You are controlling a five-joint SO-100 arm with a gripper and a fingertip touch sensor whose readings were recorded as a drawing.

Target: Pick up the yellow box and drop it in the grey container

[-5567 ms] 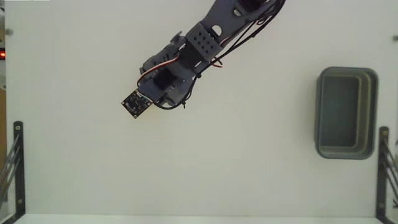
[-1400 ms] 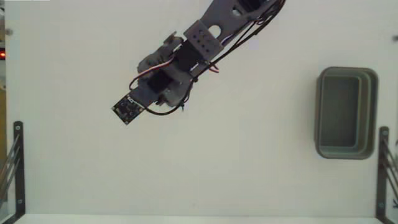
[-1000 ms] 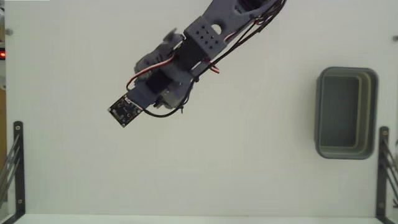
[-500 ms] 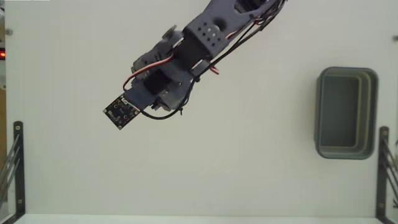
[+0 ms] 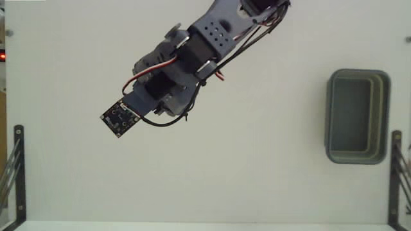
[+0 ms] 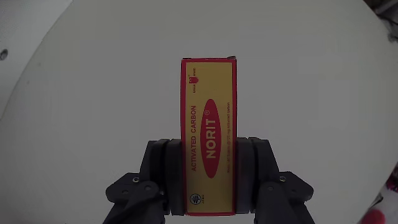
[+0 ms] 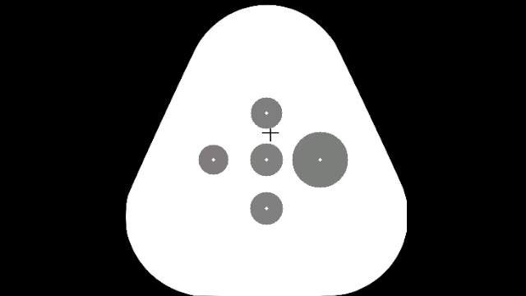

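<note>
Box (image 6: 209,134) long axis runs straight out from end effector (image 6: 209,158).

Yellow box (image 6: 209,137) pinched lengthwise; grey container (image 5: 357,116) open at right

Layout: arm over the table's upper left, container at the right edge.

In the fixed view the arm (image 5: 192,58) enters from the table's (image 5: 257,179) top edge and reaches down-left; the grey container (image 5: 358,116) sits against the right edge, well apart from it. In the wrist view the yellow box (image 6: 209,124) stands between the gripper (image 6: 209,163) jaws, both touching its sides.
</note>
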